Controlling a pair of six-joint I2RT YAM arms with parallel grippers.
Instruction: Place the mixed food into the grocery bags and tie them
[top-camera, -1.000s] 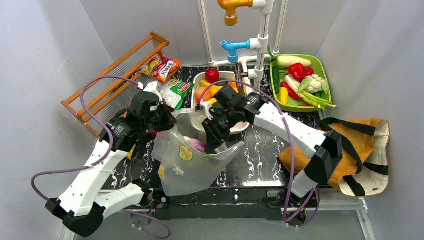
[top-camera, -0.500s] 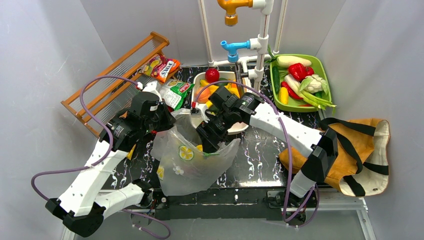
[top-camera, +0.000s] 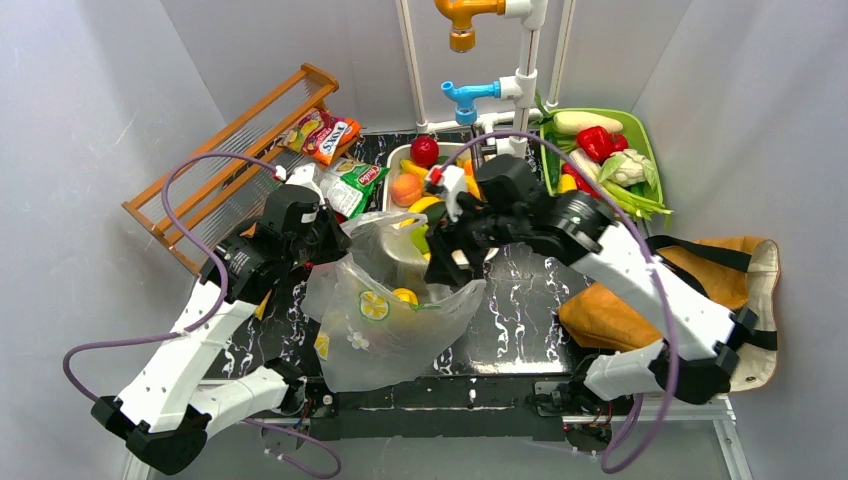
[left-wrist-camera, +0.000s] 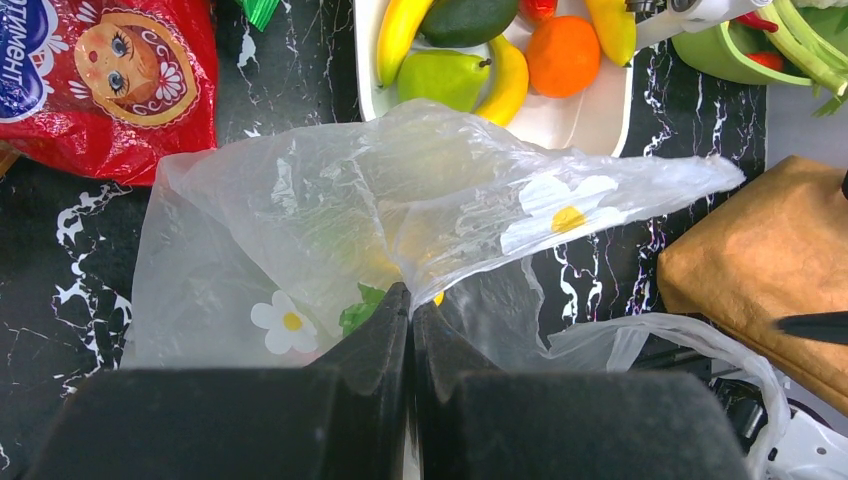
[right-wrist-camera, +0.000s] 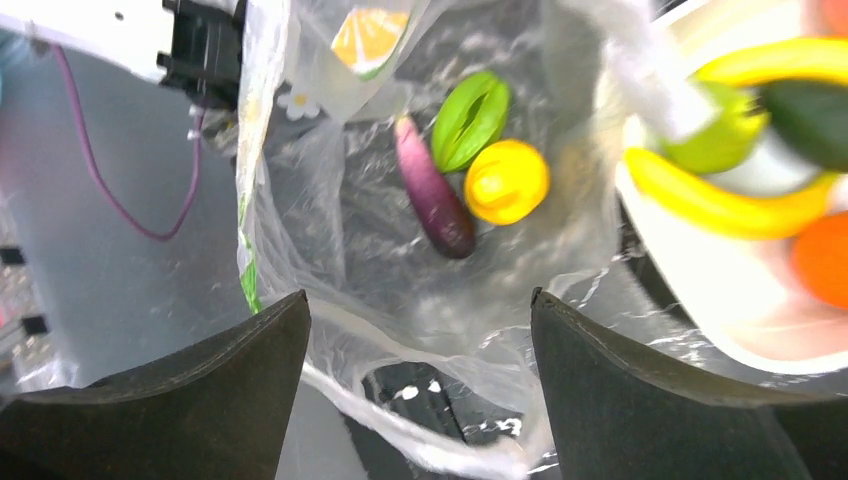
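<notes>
Clear bag (top-camera: 385, 330), lemon-slice & flower print: near-left on black marbled mat (top-camera: 520, 310), approx 7 o'clock of mat ctr in top view, mouth gaping upward. L gripper (left-wrist-camera: 410, 300): jaws closed tight, pinching the bag's film at its far-left rim, approx 11 o'clock of bag. R gripper (right-wrist-camera: 418, 300): jaws spread wide, nothing between them, hovering over bag mouth at its 1 o'clock side. In bag, per R wrist view: yellow bell pepper, purple aubergine (right-wrist-camera: 432, 190) just beside it, green pod (right-wrist-camera: 470, 120) next to both. Tan tote (top-camera: 600, 315), black straps: 4 o'clock, slumped on its side. White tray (left-wrist-camera: 585, 125): 12 o'clock, just beyond bag; holds bananas (left-wrist-camera: 398, 40), pear (left-wrist-camera: 445, 78), orange (left-wrist-camera: 563, 55), avocado (left-wrist-camera: 470, 15), red apple (top-camera: 424, 150). Snack pkts (top-camera: 322, 135): 11 o'clock, one green pkt nearer the tray. Green tray (top-camera: 645, 140): 1 o'clock, heaped w/ veg. Wooden rack (top-camera: 230, 150): 10 o'clock, by L wall.
</notes>
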